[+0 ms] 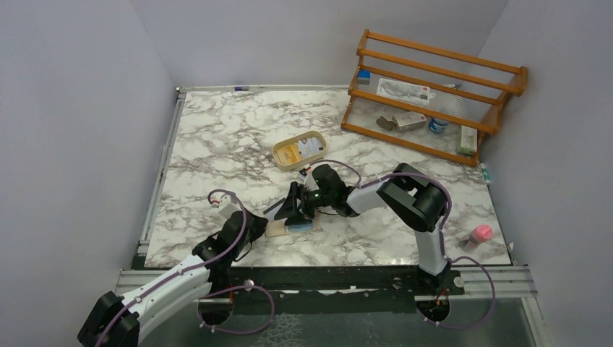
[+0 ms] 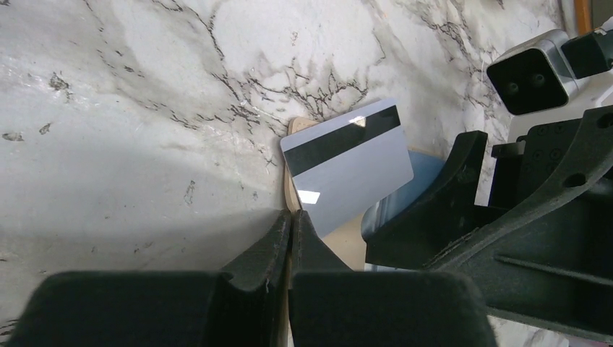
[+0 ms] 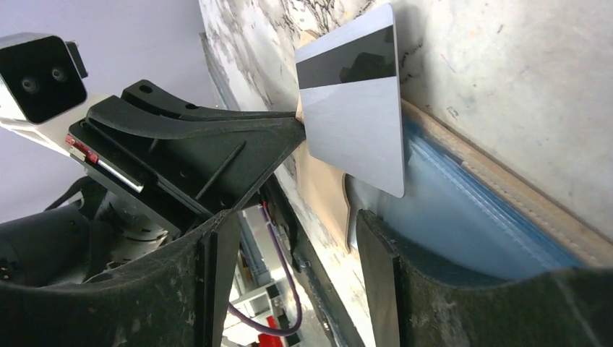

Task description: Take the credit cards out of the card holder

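The tan card holder lies open on the marble near the front edge. My left gripper is shut on the thin edge of the card holder, its jaws pressed on the tan flap. A pale grey-blue credit card with a black stripe sticks out over the holder's far end. A blue layer lies beneath that card inside the holder. My right gripper stands open over the holder. One of its fingers rests against the blue layer, and nothing sits between the two. Both grippers meet at the holder.
An oval beige tray with cards in it stands behind the holder. A wooden rack with small items fills the back right corner. A pink object sits near the front right edge. My arms' bases line the table's front edge.
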Controlling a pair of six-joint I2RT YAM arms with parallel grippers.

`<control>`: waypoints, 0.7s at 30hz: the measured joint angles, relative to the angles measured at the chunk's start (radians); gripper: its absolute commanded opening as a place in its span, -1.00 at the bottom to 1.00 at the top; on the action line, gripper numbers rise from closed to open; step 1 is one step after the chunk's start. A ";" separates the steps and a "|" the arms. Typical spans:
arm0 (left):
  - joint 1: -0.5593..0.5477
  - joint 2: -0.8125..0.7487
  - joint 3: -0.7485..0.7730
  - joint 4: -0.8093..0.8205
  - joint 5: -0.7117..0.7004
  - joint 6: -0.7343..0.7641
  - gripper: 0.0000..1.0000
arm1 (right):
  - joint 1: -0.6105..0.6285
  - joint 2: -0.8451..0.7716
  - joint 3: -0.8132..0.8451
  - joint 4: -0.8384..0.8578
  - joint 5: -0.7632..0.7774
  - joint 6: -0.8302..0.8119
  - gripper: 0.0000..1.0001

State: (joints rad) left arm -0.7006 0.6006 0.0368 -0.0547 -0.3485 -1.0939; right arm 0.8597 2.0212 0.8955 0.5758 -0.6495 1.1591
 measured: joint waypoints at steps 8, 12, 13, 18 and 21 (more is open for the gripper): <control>0.000 0.035 0.005 0.018 -0.001 0.003 -1.00 | -0.003 -0.042 0.083 -0.190 0.039 -0.125 0.36; 0.000 0.046 0.005 0.029 0.000 0.003 -1.00 | -0.014 -0.090 0.101 -0.292 0.083 -0.182 0.36; 0.000 0.046 0.005 0.029 -0.001 0.003 -1.00 | -0.019 -0.102 0.101 -0.317 0.090 -0.194 0.36; 0.000 0.039 0.005 0.022 -0.001 0.003 -1.00 | -0.081 -0.166 0.101 -0.415 0.118 -0.270 0.36; 0.000 0.031 0.005 0.014 0.000 0.003 -1.00 | -0.137 -0.185 0.108 -0.433 0.121 -0.331 0.36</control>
State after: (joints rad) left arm -0.7006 0.6315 0.0422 -0.0406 -0.3489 -1.0904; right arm 0.7231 1.8362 1.0039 0.1429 -0.5285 0.8280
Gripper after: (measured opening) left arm 0.004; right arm 0.680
